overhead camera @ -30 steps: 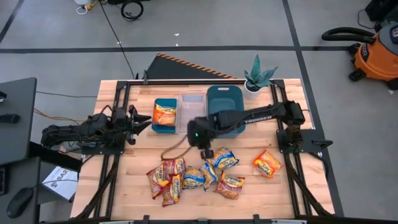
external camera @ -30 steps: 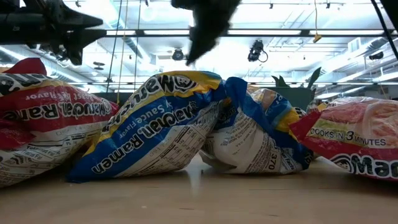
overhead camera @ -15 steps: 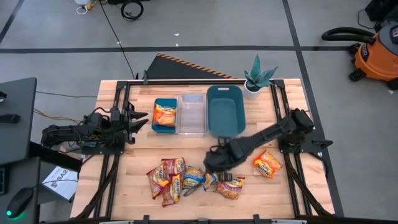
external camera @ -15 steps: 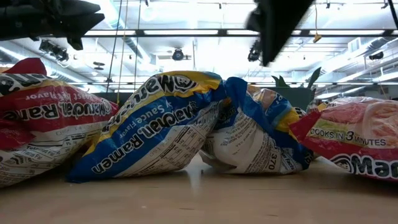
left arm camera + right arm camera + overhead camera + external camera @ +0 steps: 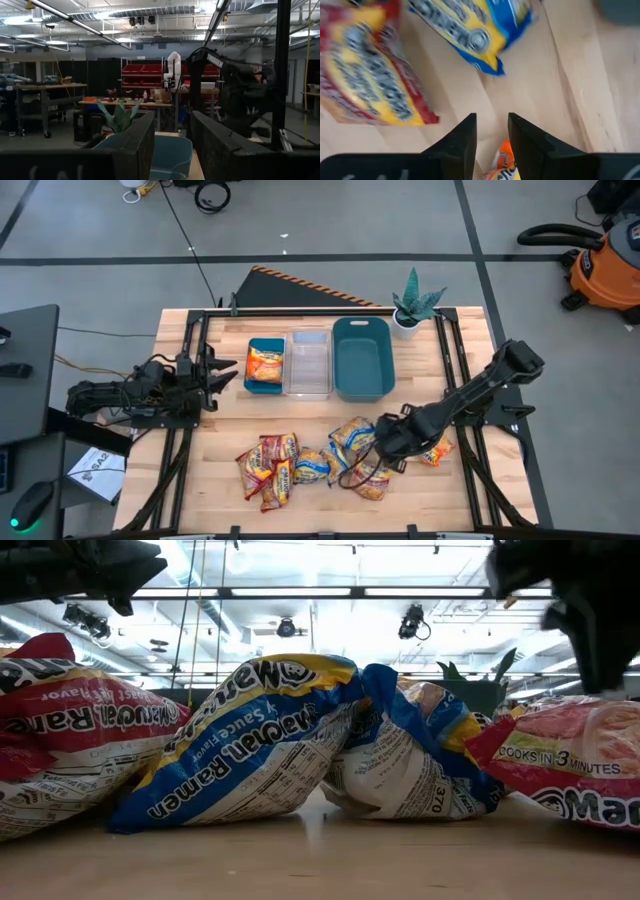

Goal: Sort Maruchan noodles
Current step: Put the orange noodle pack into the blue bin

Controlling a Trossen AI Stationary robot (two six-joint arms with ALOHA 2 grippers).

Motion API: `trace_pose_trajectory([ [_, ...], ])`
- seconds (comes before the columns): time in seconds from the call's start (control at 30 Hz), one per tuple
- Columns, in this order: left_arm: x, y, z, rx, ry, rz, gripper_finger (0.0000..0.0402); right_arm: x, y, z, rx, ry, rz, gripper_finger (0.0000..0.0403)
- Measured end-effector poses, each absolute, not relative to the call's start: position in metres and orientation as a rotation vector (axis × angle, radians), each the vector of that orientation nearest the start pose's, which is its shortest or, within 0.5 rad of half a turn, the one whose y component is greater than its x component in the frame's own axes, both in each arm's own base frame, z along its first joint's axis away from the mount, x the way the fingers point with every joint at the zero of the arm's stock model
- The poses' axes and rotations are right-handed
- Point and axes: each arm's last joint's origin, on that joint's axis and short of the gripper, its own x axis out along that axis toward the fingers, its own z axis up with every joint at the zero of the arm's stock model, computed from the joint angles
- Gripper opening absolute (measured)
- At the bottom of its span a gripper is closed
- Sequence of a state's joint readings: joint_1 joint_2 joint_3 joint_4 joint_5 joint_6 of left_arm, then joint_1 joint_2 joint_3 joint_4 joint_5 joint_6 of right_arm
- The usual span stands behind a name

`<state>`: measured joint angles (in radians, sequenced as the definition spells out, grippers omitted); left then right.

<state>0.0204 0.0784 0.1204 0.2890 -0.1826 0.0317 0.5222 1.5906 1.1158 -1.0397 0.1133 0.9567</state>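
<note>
Several Maruchan noodle packets (image 5: 300, 465), orange, dark red and blue, lie flat in a loose pile on the near half of the table. One orange packet (image 5: 438, 450) lies apart to their right, and another orange one sits in the small teal bin (image 5: 265, 365). My right gripper (image 5: 383, 445) hovers open between the pile and that lone packet. In the right wrist view the gripper (image 5: 492, 120) has a blue packet (image 5: 470, 25) and a red one (image 5: 365, 75) ahead, with the orange packet (image 5: 504, 162) showing through its gap. My left gripper (image 5: 232, 370) waits open beside the small teal bin.
A clear bin (image 5: 308, 363) and a large teal bin (image 5: 362, 358) stand in a row with the small teal one at the table's far middle. A potted plant (image 5: 415, 302) stands at the far right corner. Bare wood lies near the right and left edges.
My right arm has swung away from over the bins. Its gripper went toward the near edge, then to the right across the pile, ending beside the lone orange packet. The left arm has risen slightly.
</note>
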Motion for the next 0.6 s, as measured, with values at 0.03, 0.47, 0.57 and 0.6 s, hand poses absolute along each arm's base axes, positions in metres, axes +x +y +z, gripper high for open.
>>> trace_pose_trajectory([
  [0.03,0.09,0.007,0.225,-0.002,-0.323,0.205,0.0135,0.237,0.133,0.209,0.3,1.427,-0.375,0.0125],
  [0.47,0.091,0.007,0.221,-0.039,-0.284,0.199,0.0134,0.212,0.115,0.162,0.22,1.592,-0.271,0.022],
  [0.57,0.091,0.007,0.221,-0.059,-0.286,0.196,0.0135,0.209,0.113,0.156,0.18,1.616,-0.232,0.0212],
  [0.6,0.091,0.007,0.221,-0.068,-0.286,0.195,0.0135,0.208,0.112,0.154,0.165,1.625,-0.216,0.0206],
])
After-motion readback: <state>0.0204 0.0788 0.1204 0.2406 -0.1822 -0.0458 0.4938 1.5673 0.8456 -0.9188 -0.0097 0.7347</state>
